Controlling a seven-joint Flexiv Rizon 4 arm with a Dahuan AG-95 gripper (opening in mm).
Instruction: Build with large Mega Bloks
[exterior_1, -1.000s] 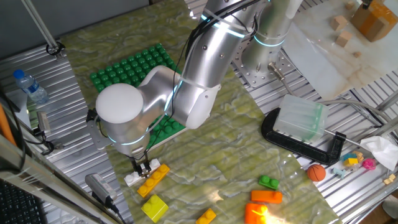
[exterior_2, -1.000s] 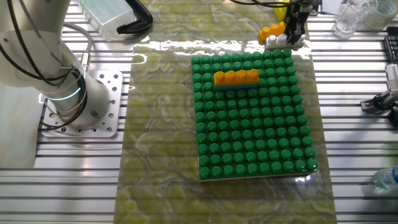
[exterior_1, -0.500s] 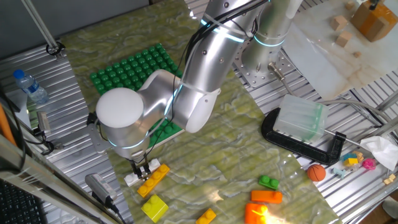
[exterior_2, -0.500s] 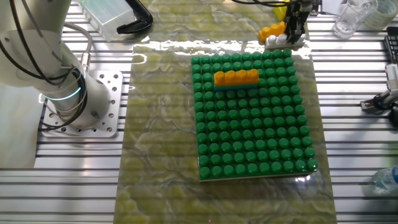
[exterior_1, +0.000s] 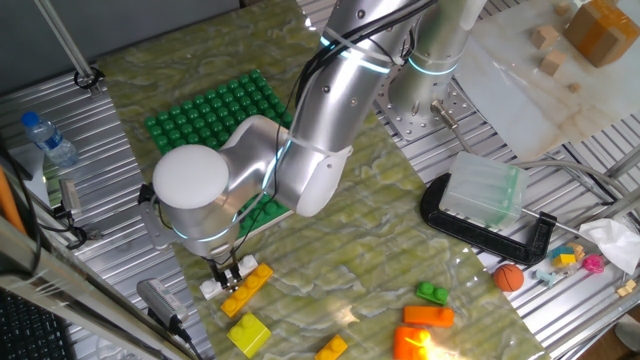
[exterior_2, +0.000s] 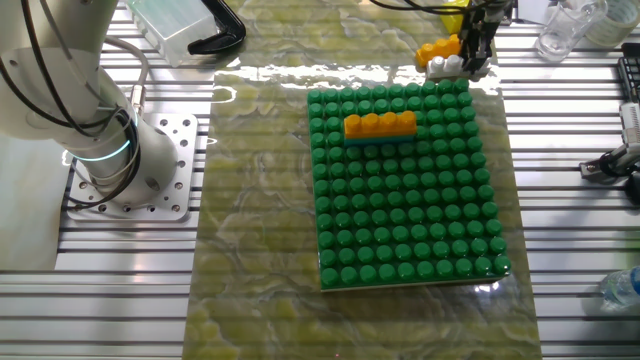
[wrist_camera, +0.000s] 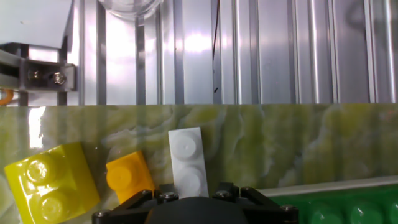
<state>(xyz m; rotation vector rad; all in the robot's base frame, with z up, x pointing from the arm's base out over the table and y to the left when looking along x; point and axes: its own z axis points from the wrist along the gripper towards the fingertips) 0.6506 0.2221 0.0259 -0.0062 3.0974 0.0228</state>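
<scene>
We see a white brick (wrist_camera: 188, 160) lying flat on the marbled green mat (wrist_camera: 298, 146), studs up, just off the far edge of the green baseplate (exterior_2: 405, 185), and a yellow-orange bar (exterior_1: 246, 288) lies right beside it. In the hand view a yellow square brick (wrist_camera: 50, 183) sits a little further out on the same side. The gripper (exterior_1: 229, 270) stands down over the white brick, its fingers straddling it; we cannot tell whether they press on it or leave a gap. On the baseplate a yellow-orange four-stud bar (exterior_2: 380, 125) sits stacked on a cyan layer, near the edge closest to the gripper. Along the mat's other end we find a green brick (exterior_1: 433, 294) and orange bricks (exterior_1: 428, 316). Off the mat, a black clamp (exterior_1: 485, 228) holds a clear box, and a water bottle (exterior_1: 48, 140) lies on the slatted table.
</scene>
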